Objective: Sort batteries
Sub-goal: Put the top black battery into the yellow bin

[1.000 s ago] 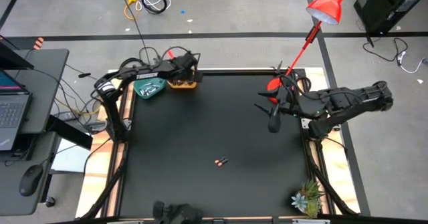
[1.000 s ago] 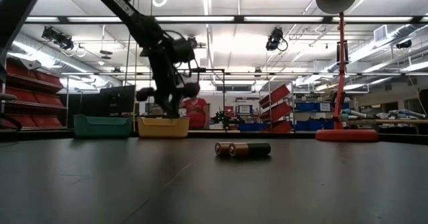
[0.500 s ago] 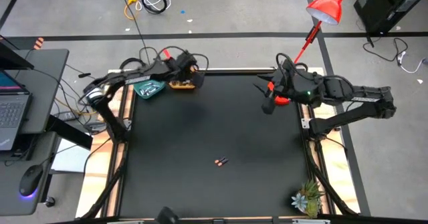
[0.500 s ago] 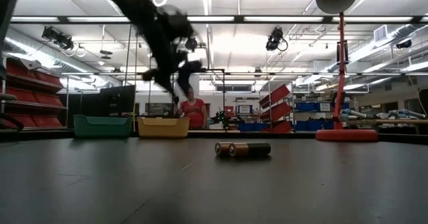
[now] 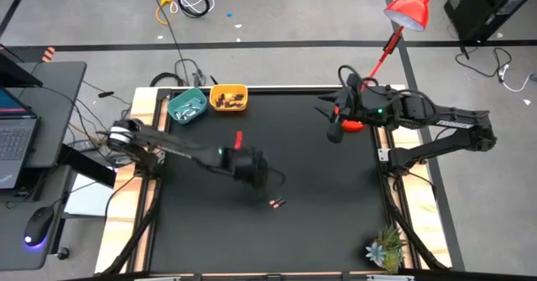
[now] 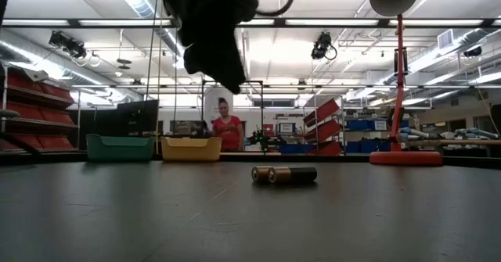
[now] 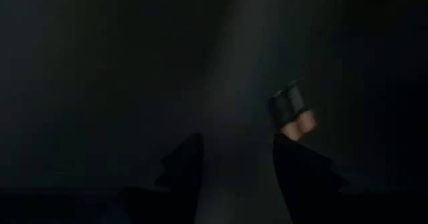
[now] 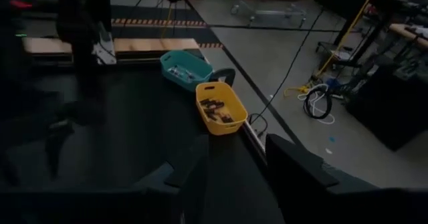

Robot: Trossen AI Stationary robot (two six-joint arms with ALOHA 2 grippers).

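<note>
Two dark batteries with copper ends [image 5: 278, 203] lie side by side on the black mat near the table's middle, on their sides; they also show in the low view [image 6: 283, 174] and the left wrist view [image 7: 293, 107]. My left gripper [image 5: 255, 173] hangs open above the mat, a little to the left of and beyond them [image 7: 234, 164]. My right gripper [image 5: 334, 133] is open and raised near the far right corner [image 8: 235, 174]. A teal bowl [image 5: 186, 105] and a yellow bowl [image 5: 228, 97] with batteries inside stand at the far left edge.
A red lamp's base [image 5: 353, 123] stands at the far right edge beside my right gripper, its pole rising over the table. A small plant [image 5: 384, 249] sits at the near right corner. A person [image 6: 228, 129] stands in the room beyond the table.
My left arm has swung away from the yellow bowl at the far left edge toward the table's middle and near edge, and now hangs close to the two batteries. My right gripper has moved from the right edge toward the far edge, next to the lamp base.
</note>
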